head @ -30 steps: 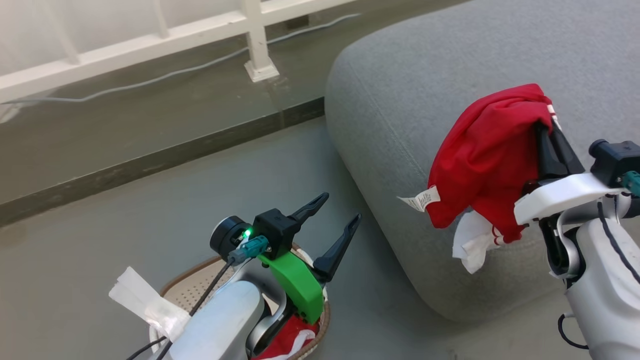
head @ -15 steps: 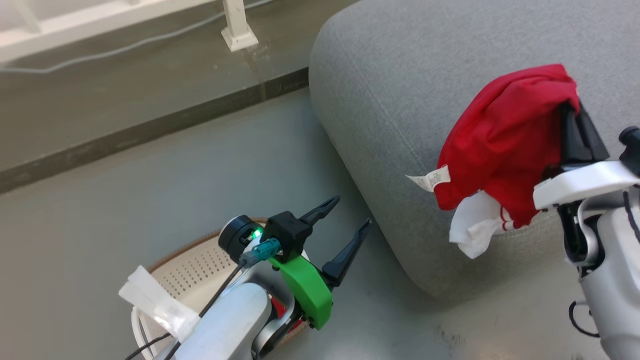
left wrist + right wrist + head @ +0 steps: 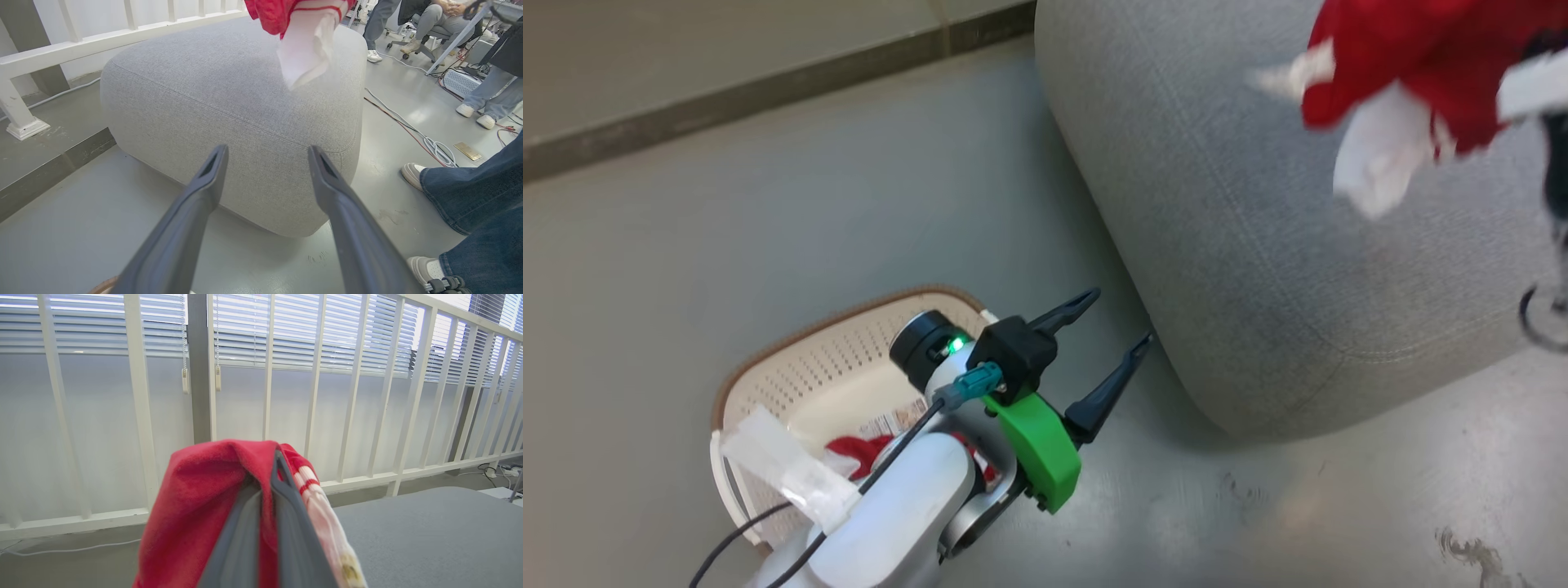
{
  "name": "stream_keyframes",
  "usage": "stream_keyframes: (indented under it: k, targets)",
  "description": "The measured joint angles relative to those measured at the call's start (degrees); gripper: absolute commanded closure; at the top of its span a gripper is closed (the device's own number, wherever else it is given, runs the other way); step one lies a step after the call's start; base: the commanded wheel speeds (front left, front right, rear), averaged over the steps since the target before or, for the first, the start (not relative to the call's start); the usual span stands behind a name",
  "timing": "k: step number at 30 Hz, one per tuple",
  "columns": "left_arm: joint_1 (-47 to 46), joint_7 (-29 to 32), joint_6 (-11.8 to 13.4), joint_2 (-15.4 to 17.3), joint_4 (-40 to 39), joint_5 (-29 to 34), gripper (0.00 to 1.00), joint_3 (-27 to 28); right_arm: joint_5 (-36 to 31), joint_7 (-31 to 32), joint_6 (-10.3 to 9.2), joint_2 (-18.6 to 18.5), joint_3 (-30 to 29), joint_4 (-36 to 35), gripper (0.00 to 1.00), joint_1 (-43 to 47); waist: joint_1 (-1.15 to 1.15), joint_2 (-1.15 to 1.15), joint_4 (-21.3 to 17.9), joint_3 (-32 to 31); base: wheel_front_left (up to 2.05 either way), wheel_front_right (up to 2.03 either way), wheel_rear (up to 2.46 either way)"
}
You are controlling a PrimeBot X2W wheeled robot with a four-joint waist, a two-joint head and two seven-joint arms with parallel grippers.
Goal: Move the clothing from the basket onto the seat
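Our right gripper [image 3: 275, 459] has its two dark fingers pressed together on a red garment [image 3: 204, 498], which drapes over both sides of them. A red-and-white striped band lies along the right finger. In the head view this garment hangs blurred at the top right over the seat [image 3: 1217, 204], with a white part dangling below the red. We cannot tell whether it touches the grey fabric.

Our left gripper [image 3: 1119, 317] has its fingers spread wide with nothing between them. It hovers over the floor between the basket [image 3: 792, 335] and the seat, and the tips point at the seat's rounded near corner, just short of it.

The basket stands on the floor [image 3: 768, 204], near the seat's side but apart from it. A second red garment [image 3: 854, 449] lies inside on its base, partly hidden by our left forearm.

There is open floor beyond the basket, as far as a dark kerb [image 3: 727, 106]. A white railing [image 3: 139, 396] runs beyond the seat's far edge. On the seat's other side, cables [image 3: 429, 143] trail across the floor, and a person's legs in dark jeans [image 3: 470, 192] stand close to that corner.

We count two garments, one held and one in the basket. There is one basket, one seat and two grippers. At least three people show by their legs in the left wrist view.
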Motion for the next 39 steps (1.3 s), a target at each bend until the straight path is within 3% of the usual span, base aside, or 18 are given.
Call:
stream_keyframes:
  k: [24, 28, 33, 39]
  targets:
    - [-10.6, 5.2, 0.6, 2.4, -10.1, 4.6, 0.0, 0.7, 1.3, 5.7, -2.97, -12.2, -10.9, 10.1, 1.0, -21.7, 0.01, 0.0, 6.6, 19.1, 0.0, 0.0, 0.0]
    - [-12.1, 5.8, 0.6, 3.6, -11.5, 6.7, 0.0, 1.0, 1.8, 5.6, -3.22, -11.4, -11.3, 12.6, 1.0, -22.5, 0.01, 0.0, 7.3, 22.5, 0.0, 0.0, 0.0]
    - [-13.2, 6.0, 0.6, 4.5, -11.6, 7.0, 0.0, 1.0, 2.0, 3.1, -3.24, -6.4, -10.4, 18.0, 1.0, -21.4, 0.01, 0.0, 7.7, 26.7, 0.0, 0.0, 0.0]
    - [-13.3, 5.9, 0.5, 5.1, -11.6, 7.0, 0.0, 1.1, 2.8, 0.4, -3.68, -3.7, -10.1, 21.7, 1.0, -20.1, 0.01, 0.0, 7.8, 28.8, 0.0, 0.0, 0.0]
